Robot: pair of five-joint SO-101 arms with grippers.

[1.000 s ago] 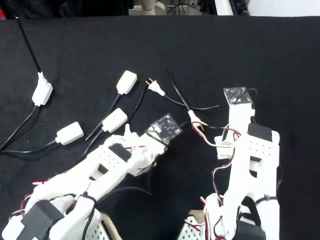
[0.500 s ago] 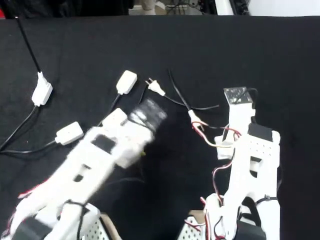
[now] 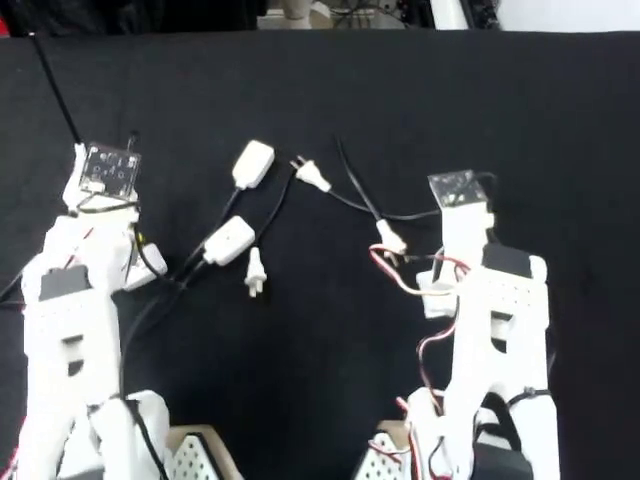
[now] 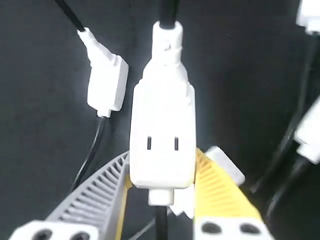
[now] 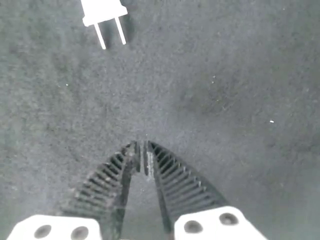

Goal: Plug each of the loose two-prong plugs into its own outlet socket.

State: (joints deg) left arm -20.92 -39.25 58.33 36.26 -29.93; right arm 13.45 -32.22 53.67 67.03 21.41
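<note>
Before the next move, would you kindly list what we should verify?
1. Left tool straddles the socket: ok.
2. Left tool's grip on the socket is firm: cannot tell.
3. Socket's slots are unblocked: ok.
4. Right tool holds a plug: not ok; it is shut and empty.
5. A loose plug lies ahead of the right tool, prongs bare: ok.

Loose white plugs [image 3: 255, 272] — prongs bare, lying flat; white sockets [image 3: 229, 240] nearby, empty

Black cloth-covered table [image 3: 520, 90], pale surface [image 3: 570, 14] beyond its far edge
</note>
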